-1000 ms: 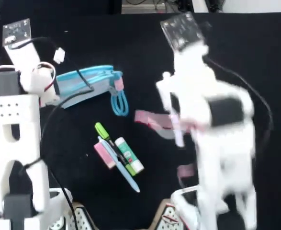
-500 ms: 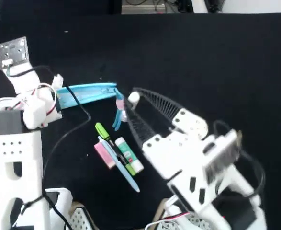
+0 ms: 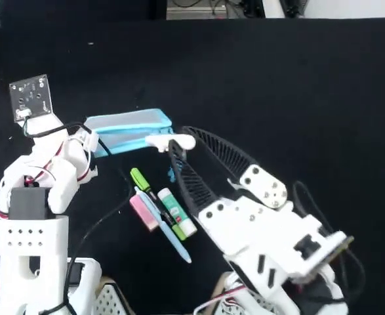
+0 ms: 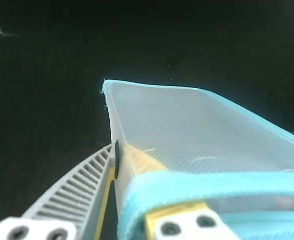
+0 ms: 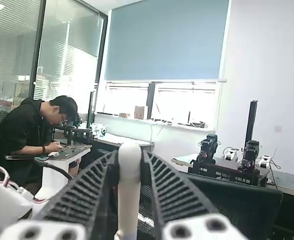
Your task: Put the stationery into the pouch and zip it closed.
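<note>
- Right gripper (image 3: 171,148) is pinching a white stick-like item (image 3: 169,140) between its ribbed black fingers, just beside the open-looking end of the pouch (image 3: 130,123); in the right wrist view the item stands up between the two fingers.
- Left gripper (image 3: 94,140) is clamped on one end of the blue mesh pouch, holding it up off the black table (image 3: 297,79); the left wrist view shows the pouch wall caught between its jaws.
- Risk: the pouch is held at one end only, so a push from the white item could fold the mouth shut or twist the fabric out of the grip.
- Risk: the white item is gripped along a short part of its length; if it catches on the zip band it could pivot or slip and fall outside the pouch.
- Risk: I cannot tell how wide the mouth is open, so a release here may miss it.
- Risk: the stationery on the table lies in a tight bundle, touching, so taking one piece may drag or roll its neighbours; the slim pen lying flat looks hardest to pinch.
- Count: one pouch; one white item in the right gripper; four pieces on the table: one green highlighter (image 3: 140,179), one pink eraser (image 3: 143,212), one blue pen (image 3: 178,246), one glue stick (image 3: 177,213).
</note>
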Controlling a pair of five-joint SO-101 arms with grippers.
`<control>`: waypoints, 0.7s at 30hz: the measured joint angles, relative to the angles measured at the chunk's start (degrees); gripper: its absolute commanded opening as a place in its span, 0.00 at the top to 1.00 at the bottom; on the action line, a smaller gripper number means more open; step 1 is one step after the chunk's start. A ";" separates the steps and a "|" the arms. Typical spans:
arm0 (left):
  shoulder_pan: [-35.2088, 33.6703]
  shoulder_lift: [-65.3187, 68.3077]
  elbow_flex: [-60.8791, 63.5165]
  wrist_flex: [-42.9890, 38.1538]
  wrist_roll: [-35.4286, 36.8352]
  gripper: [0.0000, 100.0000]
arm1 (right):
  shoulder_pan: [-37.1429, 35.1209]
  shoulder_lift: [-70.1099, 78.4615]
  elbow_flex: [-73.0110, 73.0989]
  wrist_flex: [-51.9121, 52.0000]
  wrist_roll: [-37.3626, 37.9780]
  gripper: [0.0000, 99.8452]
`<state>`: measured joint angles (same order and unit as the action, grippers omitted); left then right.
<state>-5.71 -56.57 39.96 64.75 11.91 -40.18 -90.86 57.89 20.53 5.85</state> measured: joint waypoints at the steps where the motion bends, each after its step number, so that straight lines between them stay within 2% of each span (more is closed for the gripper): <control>1: 0.09 -0.09 0.00 0.00 0.00 0.97 | 0.00 0.88 1.05 -1.41 0.00 0.99; 8: 3.25 -0.09 0.09 -0.09 0.00 0.97 | 0.00 7.30 5.54 -10.29 0.00 0.99; 21: 3.87 8.70 -2.29 -1.58 2.11 0.97 | -1.41 15.56 8.26 -11.69 0.09 0.99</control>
<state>-1.85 -47.87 37.67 63.16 14.02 -41.58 -75.30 66.15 8.84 5.93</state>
